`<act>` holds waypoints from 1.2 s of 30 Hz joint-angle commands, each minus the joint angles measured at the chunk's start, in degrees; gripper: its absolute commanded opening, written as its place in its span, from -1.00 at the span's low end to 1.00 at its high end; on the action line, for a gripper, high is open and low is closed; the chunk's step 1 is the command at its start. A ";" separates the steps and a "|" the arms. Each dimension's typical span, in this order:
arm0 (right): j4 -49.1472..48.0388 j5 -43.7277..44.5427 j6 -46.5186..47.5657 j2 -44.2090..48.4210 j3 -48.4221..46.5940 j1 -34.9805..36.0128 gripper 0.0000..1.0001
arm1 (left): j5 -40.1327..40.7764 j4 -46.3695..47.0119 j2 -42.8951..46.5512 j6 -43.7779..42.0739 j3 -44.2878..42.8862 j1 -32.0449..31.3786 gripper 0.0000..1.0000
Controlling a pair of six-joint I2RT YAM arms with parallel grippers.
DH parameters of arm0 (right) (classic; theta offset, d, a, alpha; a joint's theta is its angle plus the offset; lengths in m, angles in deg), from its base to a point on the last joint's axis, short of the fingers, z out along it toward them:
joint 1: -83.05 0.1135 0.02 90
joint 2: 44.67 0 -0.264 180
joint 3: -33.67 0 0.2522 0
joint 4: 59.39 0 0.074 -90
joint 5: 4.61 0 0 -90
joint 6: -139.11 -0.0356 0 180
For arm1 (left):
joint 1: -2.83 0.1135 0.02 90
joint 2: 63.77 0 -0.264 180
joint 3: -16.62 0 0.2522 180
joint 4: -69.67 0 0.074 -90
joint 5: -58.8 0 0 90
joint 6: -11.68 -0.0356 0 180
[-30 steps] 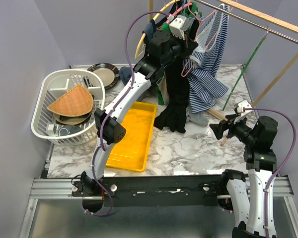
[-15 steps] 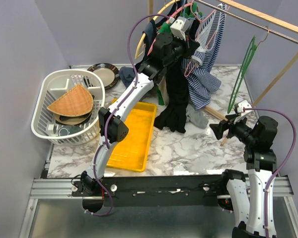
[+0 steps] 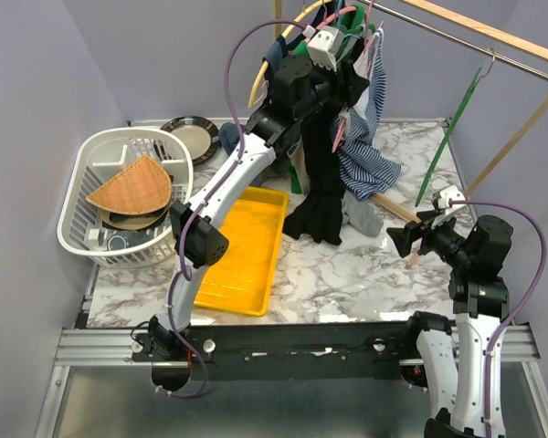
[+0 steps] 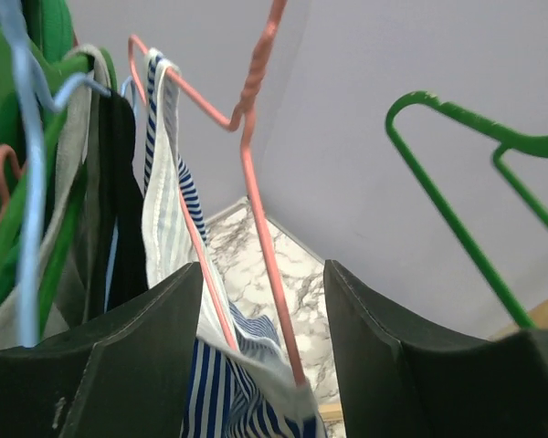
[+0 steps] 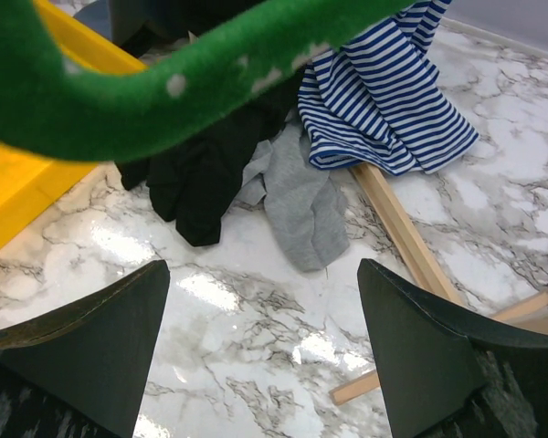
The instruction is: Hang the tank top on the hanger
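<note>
Presently, items as seen:

1. Left gripper: raised to the clothes rail at the far centre. Jaws spread; the hanger's wire and an edge of striped cloth pass down between the two fingers, and neither finger visibly presses on them.
2. Hanger: thin pale-pink wire with a twisted neck, up among the crowded garments on the rail.
3. Tank top: navy and white stripes, hanging by the pink hanger below the rail. A white-edged strap lies along the hanger's left arm, and the body falls to the right of the black garment, above the marble table.
4. Right gripper: well above the table at the near right. Jaws wide apart, nothing between them.
5. Dark green hanger: hooked on the rail at the right, with its lower end near the right gripper.
6. Grey cloth: on the table, just beside the black garment's hem.
7. Yellow tray: near centre-left.
8. White basket: left, holding dishes.
</note>
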 commanded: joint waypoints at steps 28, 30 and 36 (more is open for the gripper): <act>14.10 27.57 -9.30 1.11 -29.48 -3.28 0.99 | 11.60 -9.92 84.32 -12.61 78.73 0.93 0.97; 14.37 29.97 -8.69 1.02 -31.16 -4.25 1.00 | 14.22 -11.59 90.11 -11.99 82.34 0.93 0.97; 15.16 29.54 -6.84 1.46 -36.08 -6.80 1.00 | 17.76 -15.90 98.48 -10.58 85.86 0.93 0.97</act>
